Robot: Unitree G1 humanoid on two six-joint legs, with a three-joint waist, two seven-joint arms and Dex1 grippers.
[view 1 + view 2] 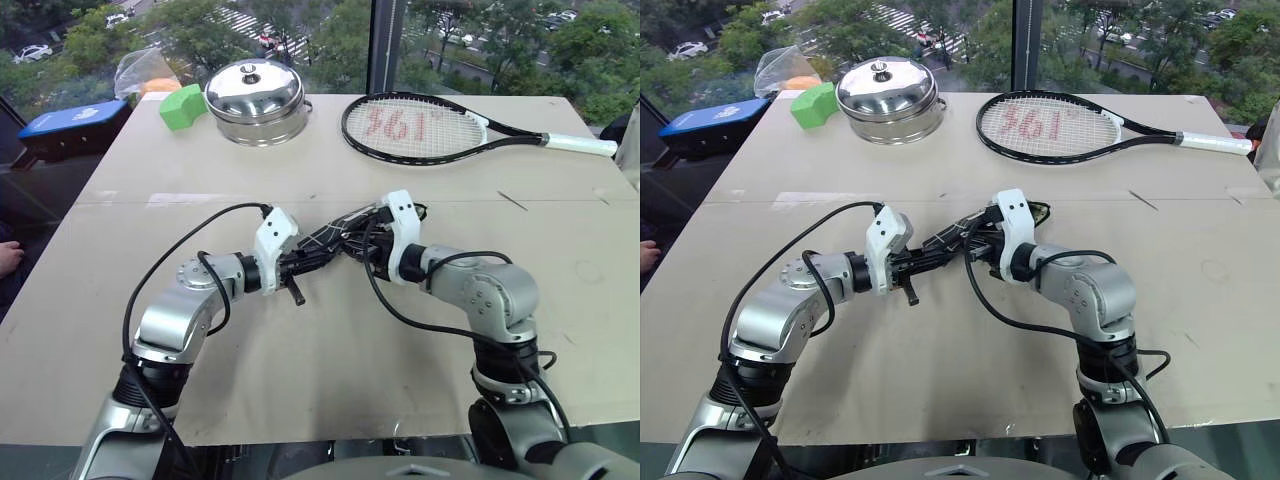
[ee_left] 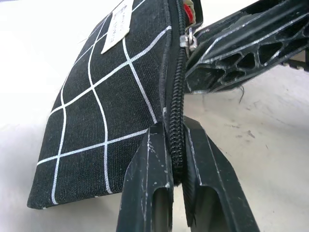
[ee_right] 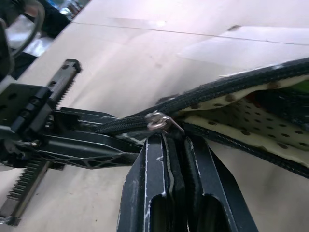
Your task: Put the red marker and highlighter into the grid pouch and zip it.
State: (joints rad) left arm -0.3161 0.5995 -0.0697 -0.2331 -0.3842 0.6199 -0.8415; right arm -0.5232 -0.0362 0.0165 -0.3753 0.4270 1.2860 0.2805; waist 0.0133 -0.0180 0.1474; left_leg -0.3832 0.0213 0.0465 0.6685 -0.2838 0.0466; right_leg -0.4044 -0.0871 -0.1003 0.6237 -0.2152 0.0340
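Observation:
The grid pouch [image 2: 96, 111], black with white lines and a white label [image 2: 118, 24], is held edge-up above the table between my two grippers [image 1: 332, 240]. My left gripper [image 2: 175, 130] is shut on the zipped end of its zipper seam. My right gripper [image 3: 171, 140] is shut on the metal zipper pull [image 3: 161, 123]. Past the pull the pouch's mouth gapes and shows pale dotted lining [image 3: 231, 121]. A sliver of red [image 2: 187, 12] from the red marker shows inside the mouth. The highlighter is hidden.
At the table's far side stand a steel pot with a lid [image 1: 255, 100], a green block [image 1: 182, 106] and a tennis racket [image 1: 430, 128]. A blue box [image 1: 75, 120] and a plastic bag [image 1: 145, 70] sit beyond the far left corner. A person's hand [image 1: 8, 255] is at the left edge.

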